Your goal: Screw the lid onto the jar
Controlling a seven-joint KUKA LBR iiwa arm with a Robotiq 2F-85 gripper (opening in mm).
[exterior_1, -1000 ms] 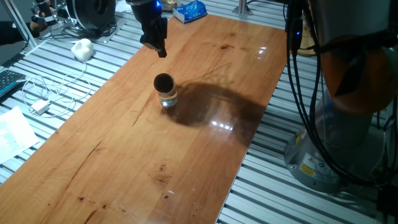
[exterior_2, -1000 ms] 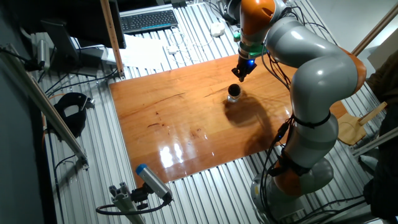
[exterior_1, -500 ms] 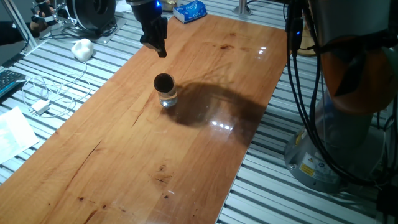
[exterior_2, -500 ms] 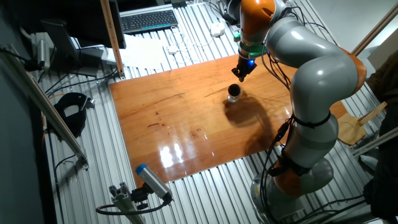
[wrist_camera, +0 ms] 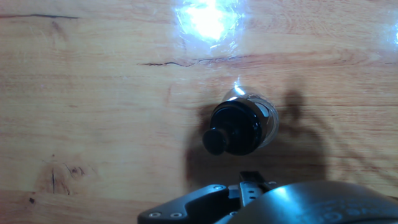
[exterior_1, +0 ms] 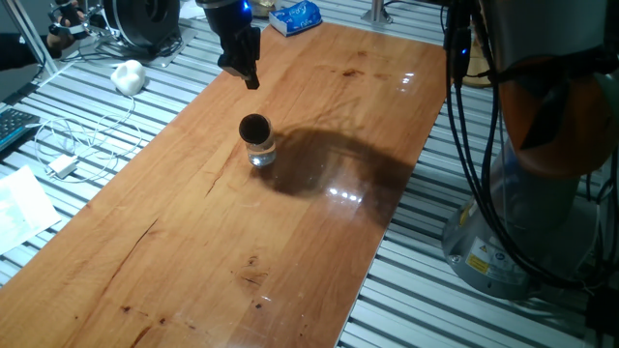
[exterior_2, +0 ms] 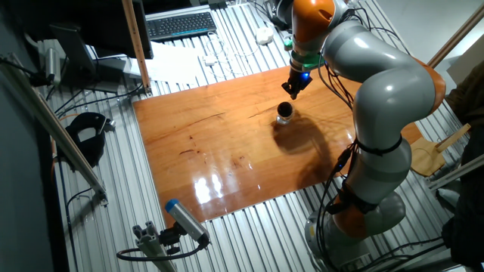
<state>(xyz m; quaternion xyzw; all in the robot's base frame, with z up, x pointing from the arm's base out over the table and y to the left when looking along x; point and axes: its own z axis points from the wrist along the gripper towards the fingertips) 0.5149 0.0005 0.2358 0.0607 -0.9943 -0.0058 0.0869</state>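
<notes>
The small clear glass jar (exterior_1: 260, 153) stands upright on the wooden table (exterior_1: 193, 242), with the glossy black lid (exterior_1: 253, 127) sitting on its mouth. My gripper (exterior_1: 250, 79) hangs above and behind the jar, apart from it, holding nothing; its fingers look pressed together into one narrow tip. In the other fixed view the gripper (exterior_2: 292, 94) is just above the lid (exterior_2: 284, 110). In the hand view the lid (wrist_camera: 239, 124) covers the jar (wrist_camera: 270, 122), and the dark fingertip (wrist_camera: 216, 140) is just below the lid's edge, apart from it.
A white lumpy ball (exterior_1: 128, 75) lies on the slatted bench left of the table. A blue packet (exterior_1: 295, 16) sits at the table's far end. White cables and an adapter (exterior_1: 63, 166) lie at the left. A keyboard (exterior_2: 180, 25) is beyond the table.
</notes>
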